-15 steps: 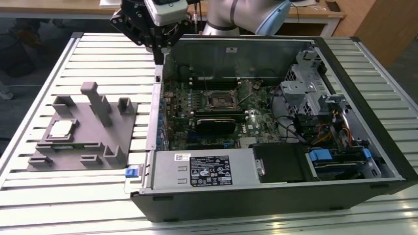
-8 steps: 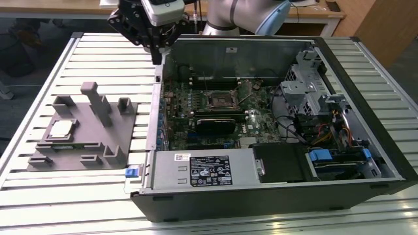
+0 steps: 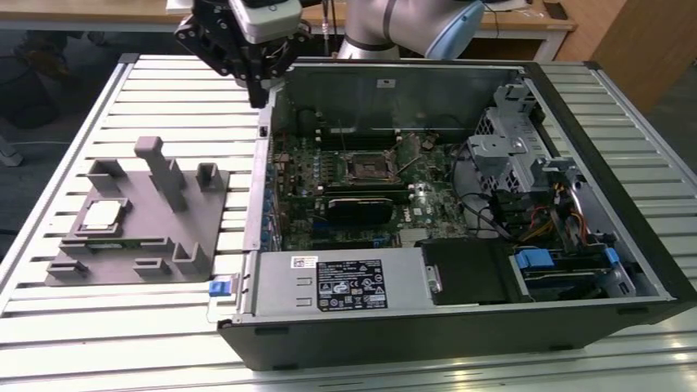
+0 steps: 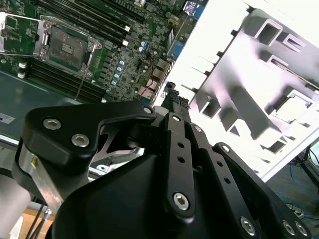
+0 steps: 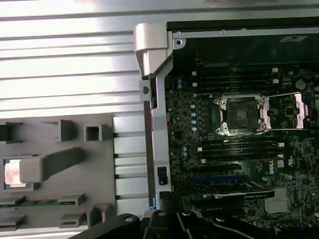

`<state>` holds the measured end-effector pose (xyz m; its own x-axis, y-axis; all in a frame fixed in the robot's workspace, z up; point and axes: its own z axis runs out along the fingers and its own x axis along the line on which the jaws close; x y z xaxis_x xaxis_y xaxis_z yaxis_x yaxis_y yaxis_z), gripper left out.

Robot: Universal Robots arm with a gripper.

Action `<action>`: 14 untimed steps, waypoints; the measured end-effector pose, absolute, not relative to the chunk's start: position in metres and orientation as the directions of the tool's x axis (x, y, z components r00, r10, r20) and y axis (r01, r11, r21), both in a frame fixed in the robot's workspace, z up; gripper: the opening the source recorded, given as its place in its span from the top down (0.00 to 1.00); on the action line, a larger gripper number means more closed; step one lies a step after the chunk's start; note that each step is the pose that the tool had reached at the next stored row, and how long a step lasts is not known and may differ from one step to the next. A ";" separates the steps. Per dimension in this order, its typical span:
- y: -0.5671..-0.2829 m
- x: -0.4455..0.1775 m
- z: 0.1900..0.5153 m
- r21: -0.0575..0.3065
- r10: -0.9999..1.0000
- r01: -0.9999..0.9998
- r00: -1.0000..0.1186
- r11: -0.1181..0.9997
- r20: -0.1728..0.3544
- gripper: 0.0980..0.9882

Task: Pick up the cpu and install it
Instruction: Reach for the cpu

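Slatted metal table (image 3: pixel 163 98) noted as the work surface. An open computer case (image 3: pixel 436 339) is laid on it, across the centre and the exterior view's right. A grey tray (image 3: pixel 147 233) with upright posts is set on the table at the exterior view's left, just beside the case. The motherboard (image 3: pixel 316 212) is exposed inside the case. Its socket (image 3: pixel 368 167) is seen with the cover plate swung back, so the seat is judged ready.

The gripper (image 3: pixel 259 96) is held at the upper left of the exterior frame, over the case's edge and well apart from the tray's recesses. Its fingers (image 4: pixel 172 107) are seen drawn close together, with nothing between them.

The cpu (image 3: pixel 101 214) is lying flat in a square recess of the tray, at the middle left of the exterior frame, silvery top up.

Step in hand judged: the reach for the cpu.
- The fingers are to be opened wider than the chip.
- They are to be squared to two opposite edges and lowered straight.
- The tall posts are to be kept clear.
- The chip is to be kept level.

Orientation: the outline is near square, so no long axis can be told. The edges are seen parallel to the tray's sides. No corner mark can be made out.
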<state>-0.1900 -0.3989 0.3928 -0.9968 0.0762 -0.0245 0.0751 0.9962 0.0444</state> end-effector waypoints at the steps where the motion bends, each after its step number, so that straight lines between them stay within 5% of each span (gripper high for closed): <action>1: -0.399 -0.191 0.393 0.044 0.076 0.075 -0.997 0.996 -0.024 0.99; 14: -0.399 -0.198 0.393 0.044 0.076 0.075 -0.997 0.996 -0.024 0.99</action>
<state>-0.1977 -0.3989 0.3928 -0.9968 0.0762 -0.0245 0.0751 0.9962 0.0444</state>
